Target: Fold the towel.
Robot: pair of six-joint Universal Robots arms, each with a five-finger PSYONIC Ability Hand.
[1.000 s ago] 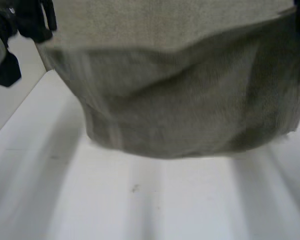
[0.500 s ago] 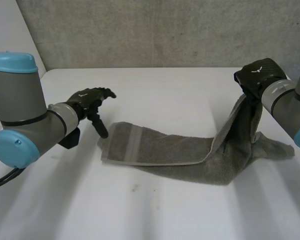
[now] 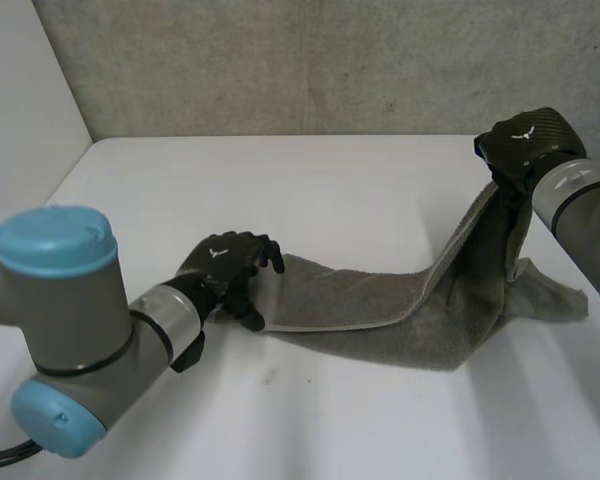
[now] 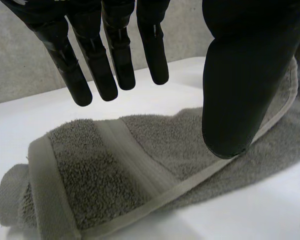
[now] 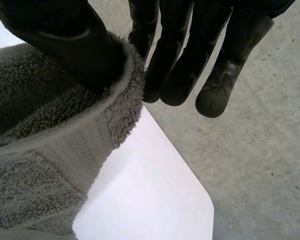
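The grey towel (image 3: 380,300) stretches across the white desk (image 3: 330,180) from the lower centre-left of the head view towards the right edge. Most of it lies flat, and its right end is lifted off the surface.

The right hand (image 3: 525,140), at the upper right of the frame, holds that raised end. In its wrist view the towel's (image 5: 40,150) hemmed edge is pinched between the thumb (image 5: 65,40) and the fingers (image 5: 180,60), with the cloth hanging below.

The left hand (image 3: 225,265), at the lower left of centre, sits over the towel's left end. Its wrist view shows the fingers (image 4: 110,65) nearly straight and spread from the thumb (image 4: 245,75), gripping nothing. The towel's (image 4: 115,175) woven band (image 4: 135,160) lies beneath the fingertips.
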